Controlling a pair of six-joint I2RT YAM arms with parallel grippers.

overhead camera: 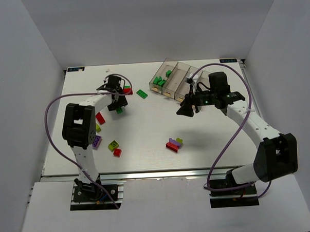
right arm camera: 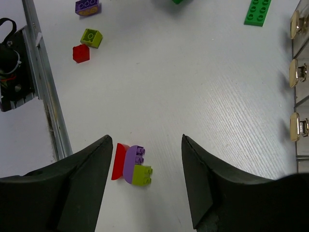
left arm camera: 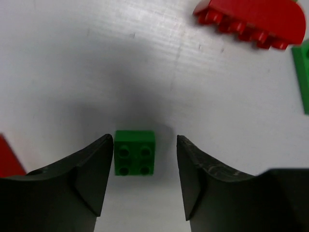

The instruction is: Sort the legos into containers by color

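1. The setup is a white table (overhead camera: 145,126) boxed in by plain pale walls (overhead camera: 19,75) on the left, back and right. A metal rail (overhead camera: 147,173) runs along the near edge, and that's where both arm bases are bolted.
2. The containers (overhead camera: 180,73) sit at the far right of the table. It's a row of clear narrow bins joined side by side and angled a bit, with tan knobs on their near ends.
3. There are green bricks (overhead camera: 168,73) in the left end of that row, though I honestly can't tell if they're in one bin or two. The right arm covers part of the other bins, so I can't tell what's in those.
4. The left gripper (left arm camera: 144,145) is down at the table in the far left area with its jaws apart. A small green brick (left arm camera: 135,152) lies flat between them. The left finger is just beside it, and there's a clear gap on the other side.
5. The right gripper (right arm camera: 147,145) is spread wide too, with nothing in it, and it hangs above the table near the bins. Its wrist view looks down on a red-purple-yellow-green clump (right arm camera: 131,164) lying on the middle of the table.
6. As for the loose stuff:
   - a flat green plate (overhead camera: 142,93) lies between the left gripper and the bins
   - a red brick (overhead camera: 100,118) sits by the left arm
   - a purple brick (overhead camera: 96,142), a yellow-green brick (overhead camera: 113,145) and a small red cube (overhead camera: 117,152) are bunched at the near left
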